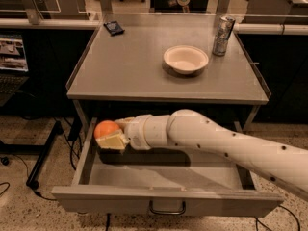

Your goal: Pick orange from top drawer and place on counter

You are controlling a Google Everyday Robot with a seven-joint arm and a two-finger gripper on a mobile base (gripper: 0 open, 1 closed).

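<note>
The top drawer is pulled open below the counter. My white arm reaches in from the right, over the drawer. My gripper is at the drawer's left side, above its floor, shut on the orange. The orange is held between the pale fingers, lifted near the level of the drawer's left wall and just below the counter's front edge.
A white bowl sits on the counter right of centre, a metal can behind it at the back right, and a small dark packet at the back left. The drawer's loop handle faces front. Cables lie on the floor at left.
</note>
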